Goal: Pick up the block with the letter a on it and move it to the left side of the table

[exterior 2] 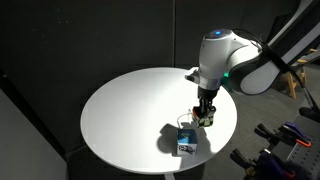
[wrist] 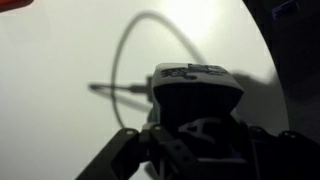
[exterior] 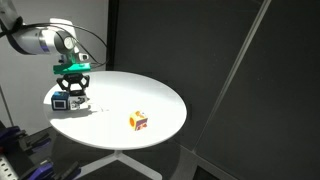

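Where the wrist view looks down past the arm's end, the block with the letter a fills the space between the two dark fingers of the gripper, with the round white table all around it. A pale "A" shows on its near face, and its top carries a white patterned patch. The fingers stand on either side of the block, but the shade there is too deep for me to tell whether the pads press it or stand just clear. A thin looped shadow lies on the white surface behind the block.

In an exterior view, the gripper points straight down just beside the blue-edged cube, which sits near the table's rim. The small block is under the fingers there, white with dark markings. The yellow, red and orange cube lies well apart from the blue-edged cube, out on the open tabletop.

In an exterior view, the blue-edged cube stands close to the rim. The gripper hangs just beside it, on the side away from the rim, with its fingertips well above the tabletop.
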`<state>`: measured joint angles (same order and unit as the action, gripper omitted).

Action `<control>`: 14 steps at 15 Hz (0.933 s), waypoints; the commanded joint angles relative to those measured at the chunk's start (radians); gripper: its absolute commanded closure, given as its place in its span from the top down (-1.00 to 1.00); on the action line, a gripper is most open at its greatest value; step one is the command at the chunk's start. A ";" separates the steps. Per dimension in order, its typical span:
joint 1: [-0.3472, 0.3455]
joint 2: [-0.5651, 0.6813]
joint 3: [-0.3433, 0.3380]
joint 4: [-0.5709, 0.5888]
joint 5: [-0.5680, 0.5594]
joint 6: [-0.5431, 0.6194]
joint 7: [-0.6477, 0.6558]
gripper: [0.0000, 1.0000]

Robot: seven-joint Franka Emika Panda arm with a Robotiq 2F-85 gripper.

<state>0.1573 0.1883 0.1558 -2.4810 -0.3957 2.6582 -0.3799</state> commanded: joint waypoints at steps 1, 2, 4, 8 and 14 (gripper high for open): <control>-0.006 -0.044 0.002 -0.029 -0.007 0.002 -0.020 0.78; -0.006 -0.046 0.002 -0.030 -0.006 0.003 -0.022 0.94; -0.007 -0.050 0.002 -0.031 -0.004 0.003 -0.024 1.00; -0.009 -0.072 0.003 -0.027 0.030 -0.016 0.005 1.00; -0.009 -0.140 -0.001 -0.017 0.146 -0.081 0.105 1.00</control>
<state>0.1521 0.1158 0.1543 -2.4870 -0.2990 2.6268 -0.3446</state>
